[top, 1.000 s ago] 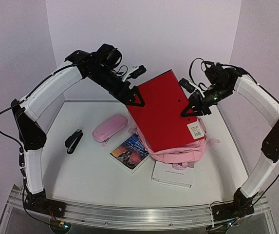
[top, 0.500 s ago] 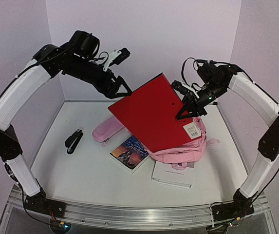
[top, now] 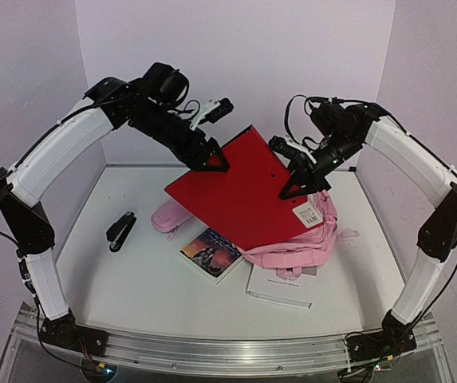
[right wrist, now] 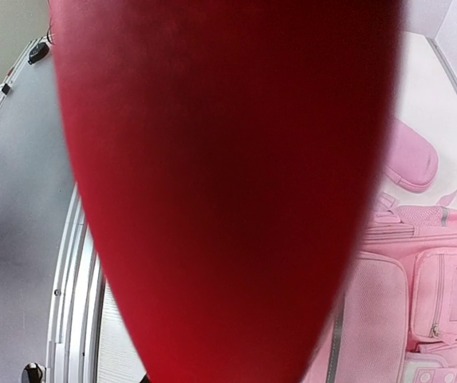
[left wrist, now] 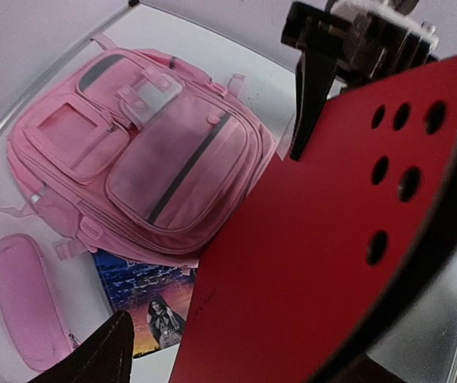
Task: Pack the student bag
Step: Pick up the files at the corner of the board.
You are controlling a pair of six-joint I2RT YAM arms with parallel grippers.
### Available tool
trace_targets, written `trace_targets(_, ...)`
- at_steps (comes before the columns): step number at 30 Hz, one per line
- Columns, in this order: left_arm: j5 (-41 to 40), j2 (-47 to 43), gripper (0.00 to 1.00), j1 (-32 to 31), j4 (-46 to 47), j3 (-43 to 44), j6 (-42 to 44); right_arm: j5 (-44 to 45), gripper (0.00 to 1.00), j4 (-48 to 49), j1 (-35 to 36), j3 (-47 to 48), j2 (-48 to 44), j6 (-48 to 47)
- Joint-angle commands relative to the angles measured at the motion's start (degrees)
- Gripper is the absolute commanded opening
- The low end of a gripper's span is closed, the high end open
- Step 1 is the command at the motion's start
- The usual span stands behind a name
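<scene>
The student bag (top: 312, 239) lies flat on the table, pink, front pockets up (left wrist: 148, 152) (right wrist: 419, 295). Above it hangs a red folder (top: 244, 195), tilted, its low end over the bag. My right gripper (top: 296, 185) is shut on the folder's right edge; in the right wrist view the folder (right wrist: 228, 183) fills the middle of the frame, blurred. My left gripper (top: 212, 159) is at the folder's upper left edge. In the left wrist view one dark finger (left wrist: 104, 355) stands apart from the red folder (left wrist: 332, 239), with a gap between them.
A pink pencil case (top: 172, 217) and a book with a sunset cover (top: 212, 249) lie left of the bag. A black stapler (top: 120, 230) sits farther left. A white flat box (top: 284, 286) lies in front of the bag. White walls close the back and sides.
The folder has swung down and to the left, lying flatter. My right gripper moved left with it. My left gripper lifted away, then came back to the folder's upper left edge.
</scene>
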Motion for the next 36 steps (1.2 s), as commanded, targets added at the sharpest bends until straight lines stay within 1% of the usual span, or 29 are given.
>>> trace_targets(1,3.9,1.8,0.65,-1.2,-4.7,4.2,2.9,-2.6,0.00,-11.9,2.8,-0.3,1.6,-1.4)
trace_targets(5,3.8,4.1,0.51,-1.4,-9.3,6.8,6.0,-2.3,0.00,-11.9,3.2,-0.1,1.6,-2.3)
trace_targets(7,4.0,5.2,0.41,-1.5,-11.6,8.0,6.9,-2.0,0.00,-11.9,3.2,0.2,1.8,-2.4)
trace_targets(8,4.1,5.2,0.35,-1.6,-11.9,7.8,7.0,-1.9,0.03,-11.9,3.3,0.5,2.0,-2.1)
trace_targets(11,4.3,4.2,0.21,-1.5,-11.0,6.7,6.3,-1.2,0.23,-11.9,3.2,2.3,3.0,0.1)
trace_targets(16,4.1,1.5,0.01,-1.5,-7.4,5.2,3.2,-1.5,0.49,-11.9,1.5,7.9,5.7,5.3)
trace_targets(18,3.5,-1.1,0.00,-1.3,-3.6,3.0,1.2,-2.6,0.63,-11.9,-0.2,11.3,6.9,7.5)
trace_targets(19,3.1,-2.3,0.00,-1.0,-1.4,1.2,-0.1,-3.4,0.71,-11.9,-1.2,13.3,7.6,8.7)
trace_targets(20,2.7,-3.9,0.00,-0.5,1.1,-0.3,-1.7,-4.1,0.77,-11.9,-2.5,15.2,8.3,9.7)
trace_targets(22,1.5,-7.9,0.00,0.7,8.0,-5.1,-5.9,-5.4,0.91,-11.8,-5.3,18.5,9.4,11.5)
trace_targets(23,1.0,-10.1,0.00,1.8,12.0,-8.0,-8.7,-5.8,0.96,-11.8,-6.7,19.9,9.8,12.4)
trace_targets(25,-1.7,-15.0,0.00,3.2,20.6,-14.4,-13.1,-5.3,0.98,-11.5,-8.9,21.2,9.9,12.5)
trace_targets(27,-4.7,-18.4,0.00,4.2,26.7,-19.9,-16.7,-2.7,0.98,-11.3,-10.1,19.4,9.2,10.8)
trace_targets(29,-7.6,-20.6,0.00,5.0,30.7,-23.7,-20.7,0.8,0.98,-11.2,-10.3,14.5,7.3,6.4)
trace_targets(31,-10.0,-22.3,0.00,5.4,34.0,-26.9,-25.6,3.9,0.98,-9.4,-10.3,7.0,4.0,1.9)
trace_targets(33,-11.6,-23.1,0.00,5.5,36.0,-29.8,-29.9,6.6,0.98,-5.6,-10.1,-1.2,1.0,0.8)
trace_targets(36,-13.3,-24.0,0.00,5.6,38.6,-33.8,-36.2,9.0,0.98,-2.1,-9.1,-9.4,-1.3,-0.7)
